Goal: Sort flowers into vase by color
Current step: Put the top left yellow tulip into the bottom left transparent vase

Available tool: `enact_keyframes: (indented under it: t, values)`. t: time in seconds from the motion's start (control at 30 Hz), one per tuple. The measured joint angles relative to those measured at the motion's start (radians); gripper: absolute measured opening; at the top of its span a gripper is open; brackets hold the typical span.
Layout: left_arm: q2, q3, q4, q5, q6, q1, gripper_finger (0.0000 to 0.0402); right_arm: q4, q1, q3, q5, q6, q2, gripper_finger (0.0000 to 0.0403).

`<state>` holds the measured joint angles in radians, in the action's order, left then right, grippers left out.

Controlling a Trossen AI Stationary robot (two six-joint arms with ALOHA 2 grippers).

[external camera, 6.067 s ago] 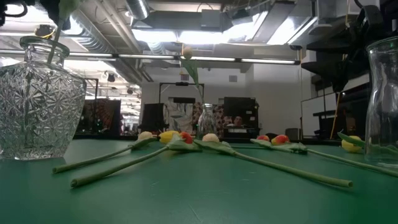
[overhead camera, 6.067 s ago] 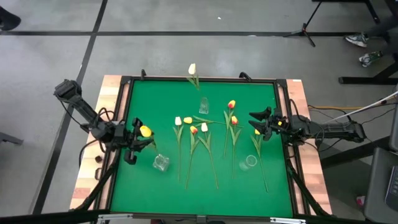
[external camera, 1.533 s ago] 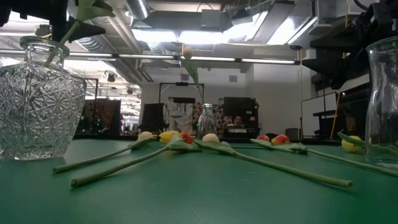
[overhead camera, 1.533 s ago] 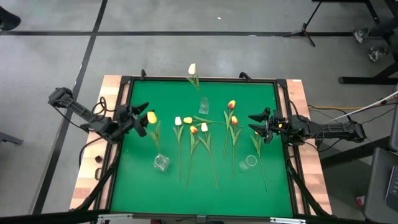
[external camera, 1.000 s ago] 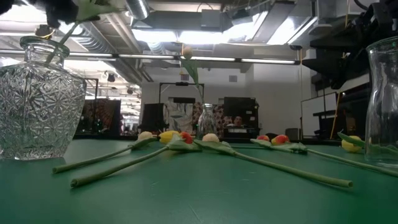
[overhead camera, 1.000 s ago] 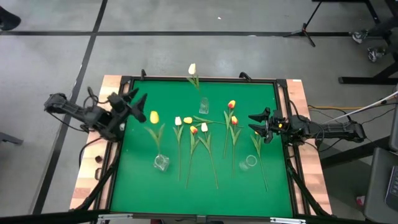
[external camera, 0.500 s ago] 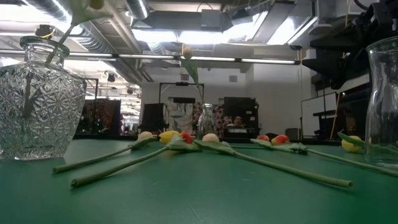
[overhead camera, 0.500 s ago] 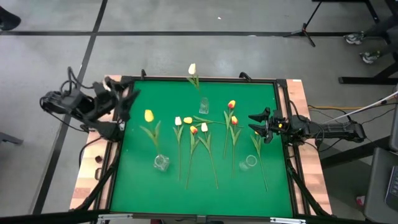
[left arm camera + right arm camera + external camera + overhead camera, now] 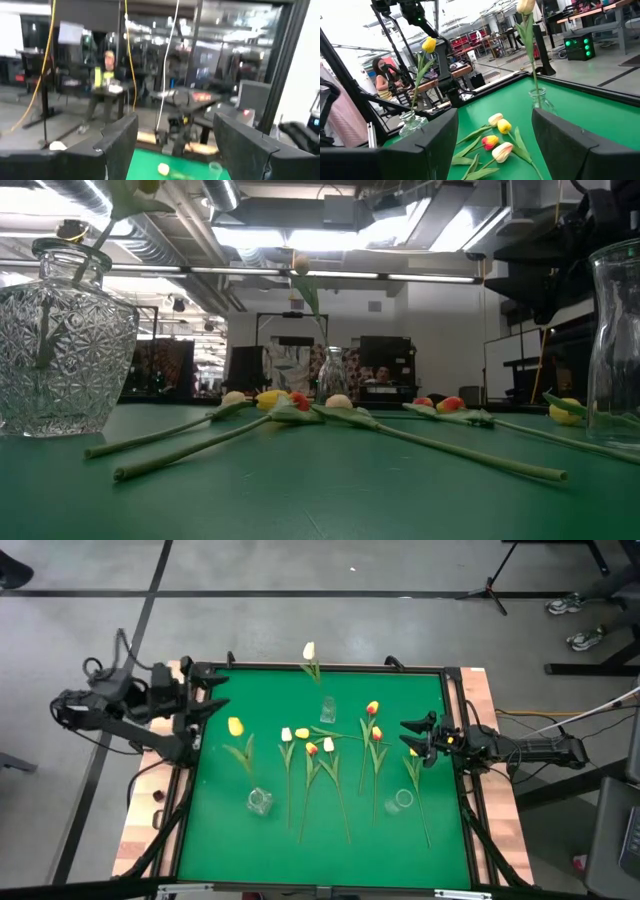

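Flowers (image 9: 329, 758): most lie mid-mat; one yellow stands in the cut vase (image 9: 259, 802), one white in the far vase (image 9: 327, 709). Left gripper (image 9: 203, 697) and right gripper (image 9: 414, 737): both spread, empty. Your risk: thin overlapping stems; a grab may drag a neighbour or tip glass.

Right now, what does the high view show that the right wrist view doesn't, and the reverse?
Only the high view shows the third vase, empty, the right gripper over the mat's right edge, and the long stems on the mat. Only the right wrist view shows a seated person beyond the table. Both show the yellow tulip and white tulip standing in vases, plus the left gripper, open.
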<state>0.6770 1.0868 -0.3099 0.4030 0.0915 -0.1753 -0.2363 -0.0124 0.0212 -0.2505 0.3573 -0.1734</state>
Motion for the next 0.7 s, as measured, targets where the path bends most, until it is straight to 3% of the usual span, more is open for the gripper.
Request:
enact_keyframes:
  t: [0.2, 0.3, 0.5, 0.7]
  values:
    - [0.149, 0.046, -0.081, -0.007, 0.078, 0.130, 0.0254, 0.000, 0.000, 0.000, -0.011, 0.000, 0.000, 0.0253]
    - [0.226, 0.048, -0.135, -0.069, 0.113, 0.214, 0.0254, 0.000, 0.000, 0.000, -0.011, 0.000, 0.000, 0.0253]
    - [0.361, 0.064, 0.021, -0.172, 0.202, 0.365, 0.0252, 0.001, 0.000, 0.000, -0.011, 0.000, 0.000, 0.0253]
    - [0.439, 0.182, -0.046, -0.168, 0.323, 0.518, 0.0212, 0.002, 0.000, 0.000, -0.011, 0.000, 0.000, 0.0253]
